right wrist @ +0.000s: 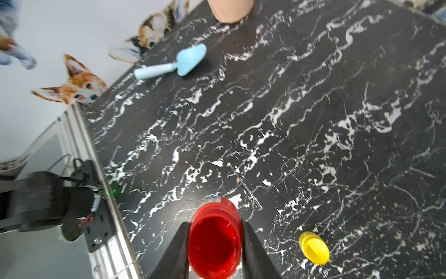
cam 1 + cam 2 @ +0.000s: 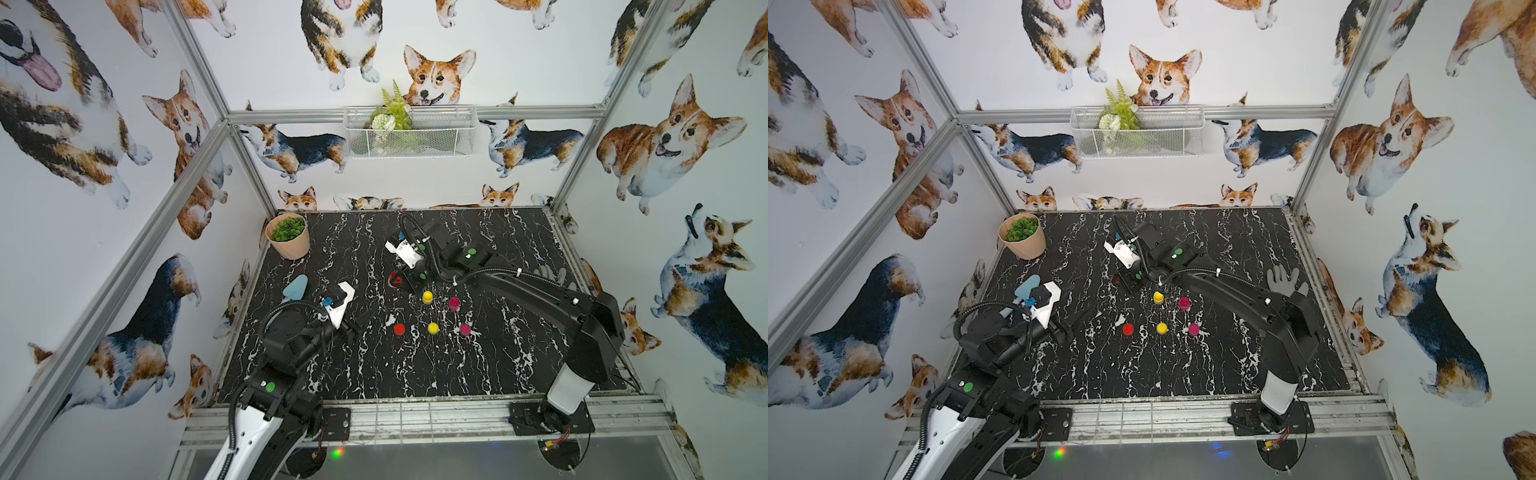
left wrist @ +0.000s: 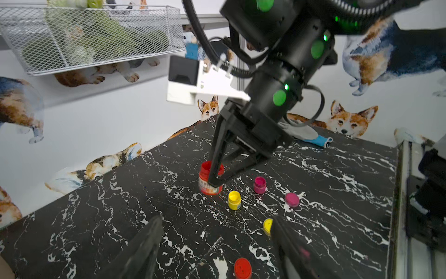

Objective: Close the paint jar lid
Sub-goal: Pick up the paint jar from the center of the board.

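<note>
Bolted to the aluminium rail [image 2: 415, 415] at the near edge, two black arms reach out over the table [image 2: 457, 365]. The left gripper [image 2: 368, 316] hangs low with its fingers apart and nothing between them. It is just left of the red lid [image 2: 399, 329], which lies flat by itself and is apparently the piece it must fetch.

Farther back, near the table's centre, the right gripper [image 1: 214, 223] is clamped on the red paint jar [image 1: 214, 246]. The jar is upright with its mouth open. The grip looks meant to brace it so that the lid can be seated and turned without the jar spinning or tipping. Lid and jar are apart, so the closing has not begun.

To their right, a yellow pot [image 2: 427, 296] and a magenta pot [image 2: 454, 302] stand open, with their matching lids lying in front of them.

The surface is black with white marble veining. A blue trowel [image 2: 296, 286] lies at the left, a potted plant [image 2: 289, 239] stands in the far-left corner and a grey glove [image 2: 1283, 280] lies at the right. Corgi-print walls [image 2: 83, 166] enclose the cell, and a wire basket [image 2: 440, 137] of greenery hangs on the far wall.
</note>
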`<state>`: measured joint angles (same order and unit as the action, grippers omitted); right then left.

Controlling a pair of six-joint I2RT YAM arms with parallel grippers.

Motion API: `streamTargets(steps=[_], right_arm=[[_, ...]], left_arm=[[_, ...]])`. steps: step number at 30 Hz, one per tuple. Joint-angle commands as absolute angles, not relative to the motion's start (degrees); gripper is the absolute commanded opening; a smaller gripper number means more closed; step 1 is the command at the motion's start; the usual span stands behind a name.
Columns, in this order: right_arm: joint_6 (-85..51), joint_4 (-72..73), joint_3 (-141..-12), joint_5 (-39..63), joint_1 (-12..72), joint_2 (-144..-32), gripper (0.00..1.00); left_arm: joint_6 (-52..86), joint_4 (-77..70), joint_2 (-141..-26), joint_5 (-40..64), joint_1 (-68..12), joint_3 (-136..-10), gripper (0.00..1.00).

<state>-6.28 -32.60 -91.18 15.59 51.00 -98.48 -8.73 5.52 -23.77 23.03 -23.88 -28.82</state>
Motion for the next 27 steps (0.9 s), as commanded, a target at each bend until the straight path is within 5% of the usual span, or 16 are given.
streamTargets(steps=[1, 17, 27], right_arm=[[-5.1, -36.9, -94.6, 20.0, 51.2, -97.7, 0.34], [-4.0, -39.3, -104.2, 22.6, 55.5, -100.3, 0.34], [-4.7, -37.8, -104.8, 23.5, 57.5, -101.1, 0.34]], left_arm=[[-18.6, 2.1, -25.1, 24.2, -27.0, -29.1, 0.73], [-16.6, -7.9, -21.6, 7.9, -28.0, -20.3, 0.64], [-16.2, -7.6, -21.2, 7.5, -28.0, -20.7, 0.59]])
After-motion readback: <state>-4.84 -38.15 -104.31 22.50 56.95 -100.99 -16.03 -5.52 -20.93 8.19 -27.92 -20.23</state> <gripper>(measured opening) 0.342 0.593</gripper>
